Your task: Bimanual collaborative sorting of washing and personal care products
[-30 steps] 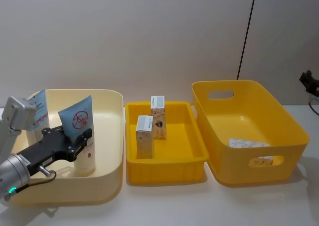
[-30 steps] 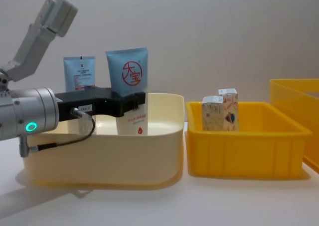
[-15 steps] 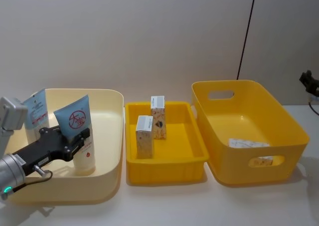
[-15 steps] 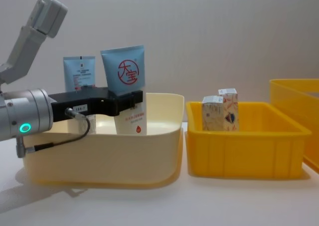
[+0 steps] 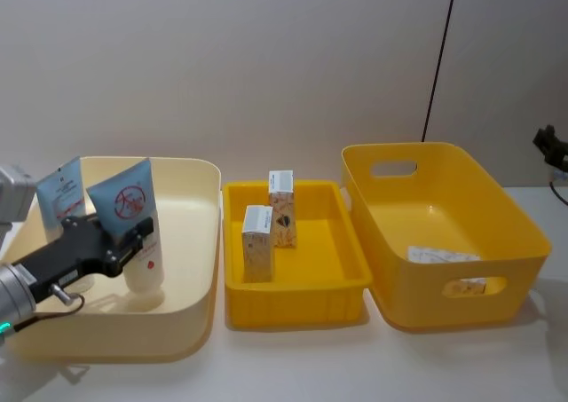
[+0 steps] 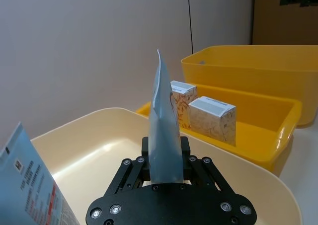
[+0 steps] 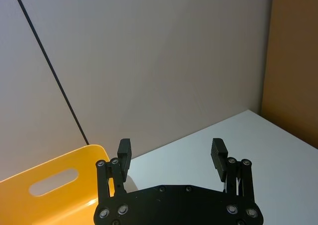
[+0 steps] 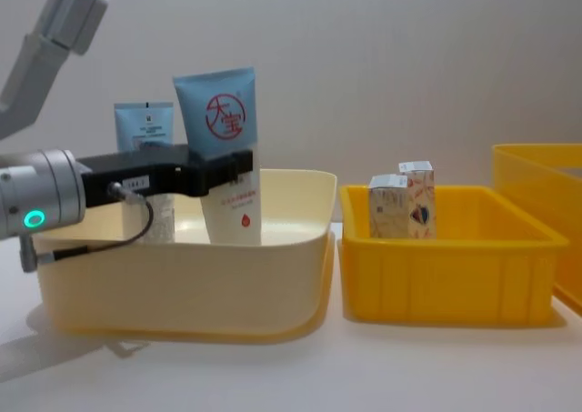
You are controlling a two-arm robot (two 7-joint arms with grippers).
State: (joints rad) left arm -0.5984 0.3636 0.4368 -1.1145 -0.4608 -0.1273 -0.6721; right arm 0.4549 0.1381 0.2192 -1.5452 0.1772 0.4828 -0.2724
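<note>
Since a second ago: wide tube (image 5: 131, 208) with red circle logo being shifted left inside cream bin (image 5: 200, 269), now just beside narrow tube (image 5: 60, 192). Tube being kept clamped at mid-height, upright, by left gripper (image 5: 133, 240), fingers closed flat on it. Judged: held tube being lifted out of left bin. Two patterned cartons (image 5: 256, 242) being kept upright in middle yellow tray (image 5: 293, 300). Flat white item (image 5: 439, 255) being held by large yellow bin (image 5: 524, 242), right. Right gripper (image 7: 171, 153) being kept spread wide, empty.
</note>
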